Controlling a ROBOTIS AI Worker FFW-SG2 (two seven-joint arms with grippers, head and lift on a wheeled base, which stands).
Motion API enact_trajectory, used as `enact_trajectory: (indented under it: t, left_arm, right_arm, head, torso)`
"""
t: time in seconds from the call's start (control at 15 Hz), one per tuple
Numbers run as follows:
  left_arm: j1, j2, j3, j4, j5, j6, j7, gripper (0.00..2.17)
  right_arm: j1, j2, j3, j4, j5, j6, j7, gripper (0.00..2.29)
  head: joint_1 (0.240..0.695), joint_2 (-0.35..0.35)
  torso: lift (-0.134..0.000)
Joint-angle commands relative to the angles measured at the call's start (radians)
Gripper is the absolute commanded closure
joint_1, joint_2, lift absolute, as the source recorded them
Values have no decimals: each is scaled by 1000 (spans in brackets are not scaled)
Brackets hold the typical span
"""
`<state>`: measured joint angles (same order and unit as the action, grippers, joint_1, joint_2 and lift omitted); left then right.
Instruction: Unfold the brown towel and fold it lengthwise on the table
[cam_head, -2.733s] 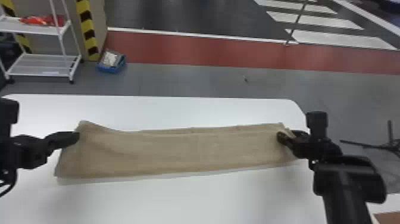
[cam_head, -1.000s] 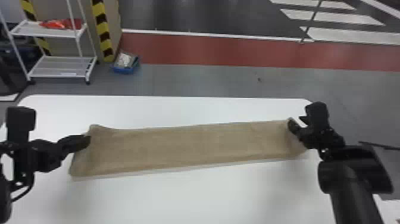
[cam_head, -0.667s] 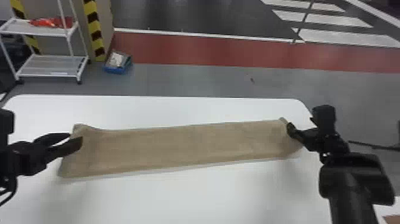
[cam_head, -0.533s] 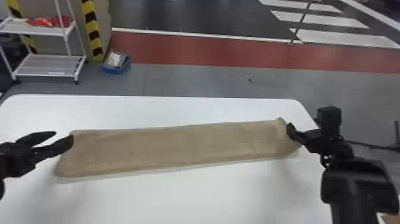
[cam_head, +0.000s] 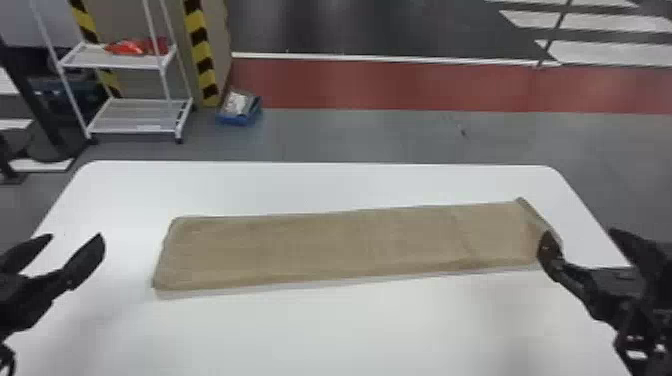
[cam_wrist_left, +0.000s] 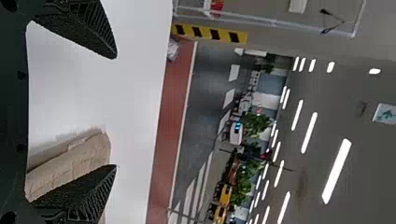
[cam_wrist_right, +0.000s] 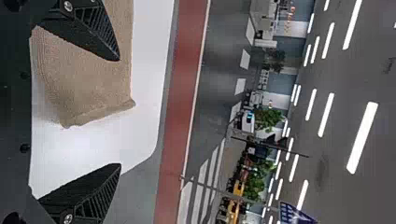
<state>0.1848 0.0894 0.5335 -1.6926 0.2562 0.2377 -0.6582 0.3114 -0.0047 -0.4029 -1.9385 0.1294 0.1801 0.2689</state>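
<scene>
**Both grippers have opened up, and the left has backed off the towel**

Half a second ago my left gripper was right at the towel's left end; now it sits well apart from it, off to the left. My right gripper looked pinched together at the other end, and its fingers have since spread.

I have both sets of jaws released, with nothing between the left pair. From the head view, one finger of the right gripper overlaps the right end of the brown towel, while the other stands out past it. I can't tell whether that nearer finger touches the cloth.

The towel lies as a long, narrow strip running left to right on the white table, its right end slightly nearer the far edge than its left. Most of it looks flat to me, though the far corner at the right end is turned up a little. The right wrist view shows me a narrow ridge along that end.

Beyond the table I see a white shelf rack with something red on its upper shelf, and a blue box on the floor beside the rack.
</scene>
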Motion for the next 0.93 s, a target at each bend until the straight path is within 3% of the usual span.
enact_trajectory:
  t: [0.0, 0.13, 0.2, 0.33, 0.53, 0.73, 0.87]
  left_arm:
    - [68, -30, 5, 19, 40, -125, 19, 33]
    - [136, -60, -4, 14, 43, -211, 60, 33]
    - [182, -76, -35, 11, 38, -327, 109, 33]
    - [254, -79, -122, -27, 12, -376, 246, 33]
    - [378, -69, -251, -84, -88, -619, 439, 33]
    - [495, -69, -323, -249, -126, -533, 555, 36]
    - [512, -69, -345, -297, -150, -459, 588, 33]
  right_arm:
    - [152, 6, 131, -54, -2, -211, -83, 83]
    - [190, 6, 276, -57, 24, -282, -160, 83]
    - [190, 6, 340, -51, 56, -285, -189, 83]
    - [201, 6, 411, -37, 81, -294, -249, 83]
    - [218, 6, 461, -33, 81, -328, -267, 83]
    - [233, 6, 500, -42, 87, -331, -266, 83]
    - [238, 6, 510, -43, 101, -334, -266, 83]
  head:
    - [695, -20]
    - [695, 34]
    - [695, 107]
    - [695, 182]
    - [695, 244]
    - [695, 238]
    - [695, 239]
  torso:
    - [-109]
    - [-109]
    - [-109]
    - [-109]
    - [-109]
    - [-109]
    - [-109]
